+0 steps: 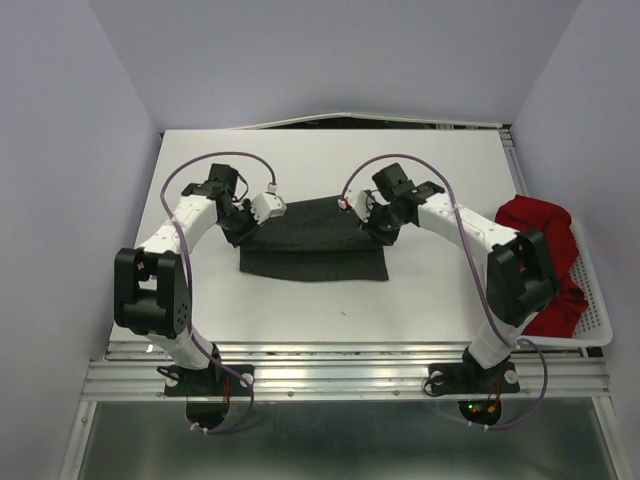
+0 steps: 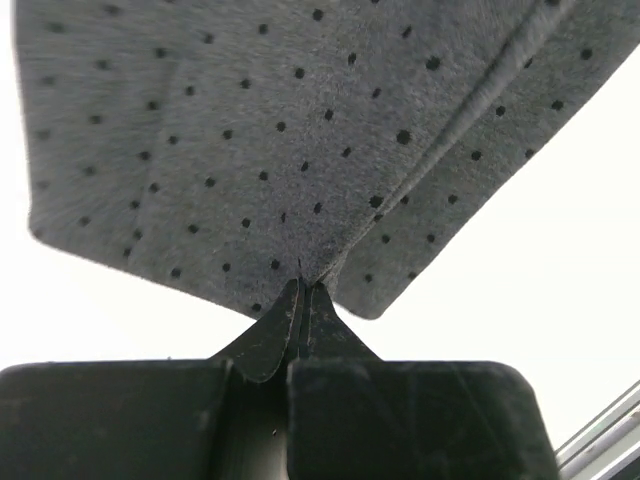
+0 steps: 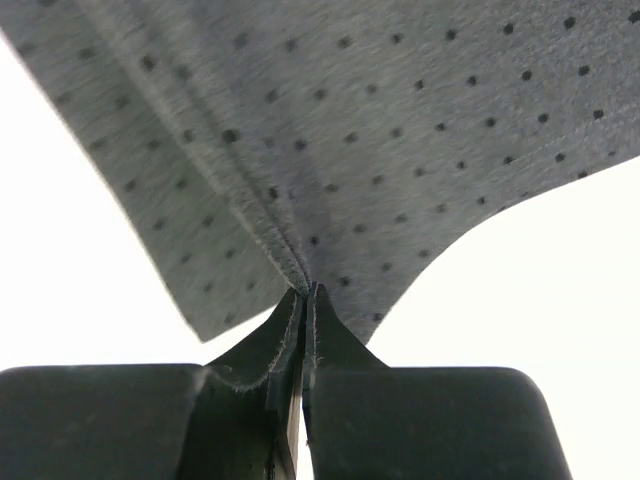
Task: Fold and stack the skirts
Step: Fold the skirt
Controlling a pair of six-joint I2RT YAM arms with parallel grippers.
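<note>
The dark charcoal grey, finely dotted cloth skirt (image 1: 312,245) lies mid-table on the white tabletop (image 1: 330,305), its side edges pinched tight by the left gripper (image 2: 302,290) and the right gripper (image 3: 308,292), while the bright red skirt (image 1: 537,228) sits bunched in the white plastic mesh basket (image 1: 600,318) at right.

One skirt (image 1: 315,248) mid-table (image 1: 300,305) between my left gripper (image 1: 243,231) and right gripper (image 1: 373,229), second skirt (image 1: 540,228) in the basket (image 1: 598,322) at the right edge.

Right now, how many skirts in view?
2. Grey skirt at centre, pinched at either side by left gripper and right gripper. Red skirt bunched in the basket at the right edge of the table. Another could hide beneath it.
</note>
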